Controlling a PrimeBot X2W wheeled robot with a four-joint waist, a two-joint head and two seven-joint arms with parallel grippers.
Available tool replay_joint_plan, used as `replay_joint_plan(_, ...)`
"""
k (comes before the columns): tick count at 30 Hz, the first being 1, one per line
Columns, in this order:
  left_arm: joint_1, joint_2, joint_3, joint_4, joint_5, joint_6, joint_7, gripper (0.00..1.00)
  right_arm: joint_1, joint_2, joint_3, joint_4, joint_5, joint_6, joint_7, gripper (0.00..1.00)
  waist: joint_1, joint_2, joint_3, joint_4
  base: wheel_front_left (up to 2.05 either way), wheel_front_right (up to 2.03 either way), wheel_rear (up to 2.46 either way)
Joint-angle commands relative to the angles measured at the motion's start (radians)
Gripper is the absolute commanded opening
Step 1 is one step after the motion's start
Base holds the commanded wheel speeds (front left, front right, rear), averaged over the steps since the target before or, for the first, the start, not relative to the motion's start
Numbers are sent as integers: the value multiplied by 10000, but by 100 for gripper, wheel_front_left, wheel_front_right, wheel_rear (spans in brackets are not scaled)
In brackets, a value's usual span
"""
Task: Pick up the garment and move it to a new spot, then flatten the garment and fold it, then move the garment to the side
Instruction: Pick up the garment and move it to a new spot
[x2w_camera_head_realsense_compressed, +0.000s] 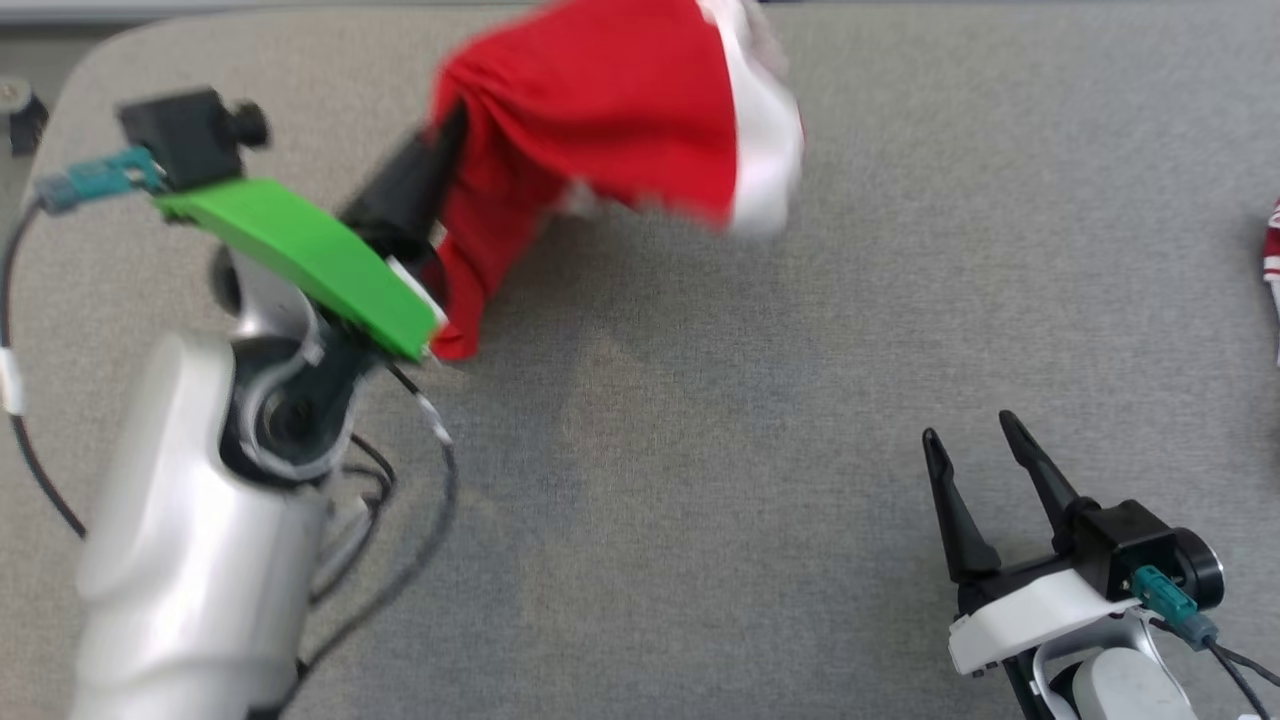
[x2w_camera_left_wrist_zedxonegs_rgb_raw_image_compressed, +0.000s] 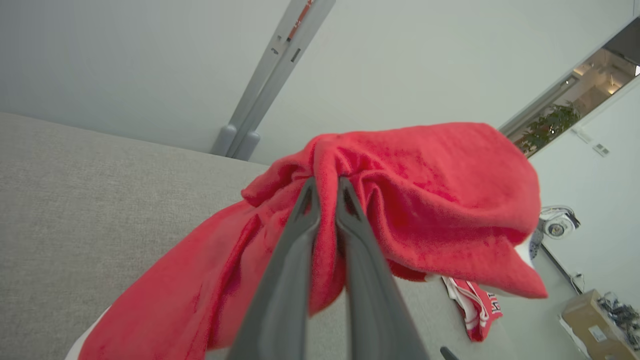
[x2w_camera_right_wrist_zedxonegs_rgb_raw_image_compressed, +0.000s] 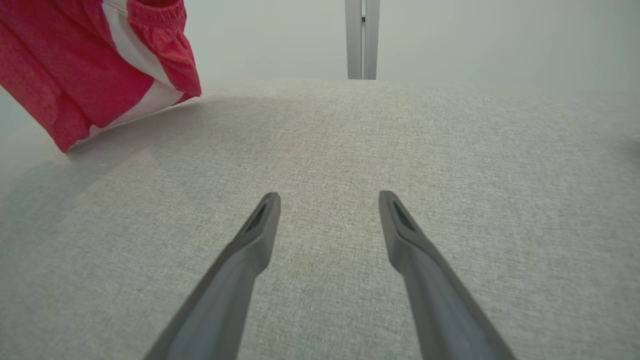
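the left end effector (x2w_camera_left_wrist_zedxonegs_rgb_raw_image_compressed: 326, 186) is clenching a bunched fold of the garment (x2w_camera_left_wrist_zedxonegs_rgb_raw_image_compressed: 430, 195). its two long dark fingers (x2w_camera_left_wrist_zedxonegs_rgb_raw_image_compressed: 292, 260) are pressing nearly together, squeezing a ridge of cloth between the tips. the garment is a soft red knit with a slightly fuzzy, towel-like surface, and it is draping over and around the tips in loose gathers. in the right wrist view a broad white stripe is running down its side, and a gathered elastic band is showing at its upper edge. in the head view the garment is sitting at about 12 o'clock, blurred, hanging from the grip over the tabletop (x2w_camera_head_realsense_compressed: 760, 420) and casting a soft shadow beneath. whether its lowest corner is touching the surface i cannot tell. the tabletop is showing a pale grey woven covering with a fine grain, rounding off into a corner at 10 o'clock. a glossy green curved cover (x2w_camera_head_realsense_compressed: 300, 255) is lying over the left wrist at 9 o'clock, with thin black cables (x2w_camera_head_realsense_compressed: 452, 490) looping below it. the right end effector (x2w_camera_head_realsense_compressed: 975, 440) is resting released at 4 o'clock, well apart from the garment, with its tapered fingers spreading wide over the grey weave. a second red and white cloth (x2w_camera_head_realsense_compressed: 1272, 260) is lying folded at the 3 o'clock edge.
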Motion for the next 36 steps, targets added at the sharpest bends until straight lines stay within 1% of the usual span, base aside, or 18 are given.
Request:
replay_joint_plan(1, 596, -8, -181, -914, -406, 34, 474, 0, 199, 39, 41, 57, 70, -18, -2, 100, 0, 0, -1070, -297, 0, 0, 0)
replay_joint_plan(3, 1286, 56, -311, -2294, -1018, 295, 1186, 0, 234, 141, 101, 96, 102, -18, -2, 100, 0, 0, -1251, -642, 0, 0, 0)
replay_joint_plan(5, 1907, 125, -516, -3622, -1508, 755, 1851, 0, 302, 224, 35, 84, 146, -18, -2, 100, 0, 0, -1354, -1028, 0, 0, 0)
replay_joint_plan(7, 2401, 219, -634, -4456, -1828, 1130, 2252, 0, 410, 321, -11, 95, 193, -18, -2, 100, 0, 0, -1418, -1403, 0, 0, 0)
replay_joint_plan(9, 2730, 373, -666, -4947, -1932, 1465, 2496, 0, 463, 397, -33, 113, 218, -18, -2, 100, 0, 0, -1408, -1780, 0, 0, 0)
replay_joint_plan(11, 2934, 457, -784, -5150, -1837, 1690, 2654, 0, 507, 466, -109, 96, 243, -18, -2, 100, 0, 0, -1340, -2106, 0, 0, 0)
replay_joint_plan(16, 3165, 160, -1078, -4698, -2001, 1976, 2739, 0, 614, 598, -234, 110, 280, -18, -2, 100, 0, 0, -1131, -2768, 0, 0, 0)
replay_joint_plan(17, 3158, -16, -1097, -4424, -2116, 2011, 2701, 0, 595, 621, -243, 103, 286, -17, -2, 100, 0, 0, -1059, -2898, 0, 0, 0)
replay_joint_plan(20, 2828, -277, -1026, -3351, -2086, 2116, 2509, 0, 481, 648, -214, 57, 271, -18, -2, 100, 0, 0, -833, -3173, 0, 0, 0)
replay_joint_plan(23, 2303, -556, -744, -1543, -1813, 2277, 1960, 0, 244, 680, -76, 6, 262, -17, -2, 100, 0, 0, -470, -3446, 0, 0, 0)
replay_joint_plan(24, 2103, -551, -749, -950, -1626, 2237, 1814, 0, 185, 689, -26, -2, 248, -17, -2, 100, 0, 0, -357, -3519, 0, 0, 0)
replay_joint_plan(27, 1349, -449, -601, 1252, -764, 2192, 688, 0, 4, 700, 156, 49, 207, -18, -2, 100, 0, 0, -36, -3737, 0, 0, 0)
replay_joint_plan(29, 886, -396, -693, 2609, -152, 2037, -80, 0, -96, 701, 271, 104, 186, -17, -2, 100, 0, 0, 93, -3868, 0, 0, 0)
replay_joint_plan(32, 408, -495, -661, 4290, 252, 1764, -1054, 0, -123, 704, 319, 185, 167, -19, -2, 100, 0, 0, 113, -3987, 0, 0, 0)
replay_joint_plan(33, 251, -577, -612, 4767, 301, 1607, -1417, 32, -104, 707, 293, 209, 169, -19, -2, 100, 0, 0, 74, -4002, 0, 0, 0)
replay_joint_plan(34, 149, -648, -572, 5094, 306, 1465, -1675, 47, -78, 708, 248, 228, 169, -19, -2, 100, 0, 0, 38, -3999, 0, 0, 0)
replay_joint_plan(35, 50, -700, -604, 5442, 384, 1277, -1956, 100, -21, 708, 178, 249, 161, -19, -2, 100, 0, 0, -27, -3971, 0, 0, 0)
replay_joint_plan(36, -21, -722, -693, 5681, 504, 1118, -2197, 100, 39, 710, 113, 270, 151, -17, -2, 100, 0, 0, -97, -3932, 0, 0, 0)
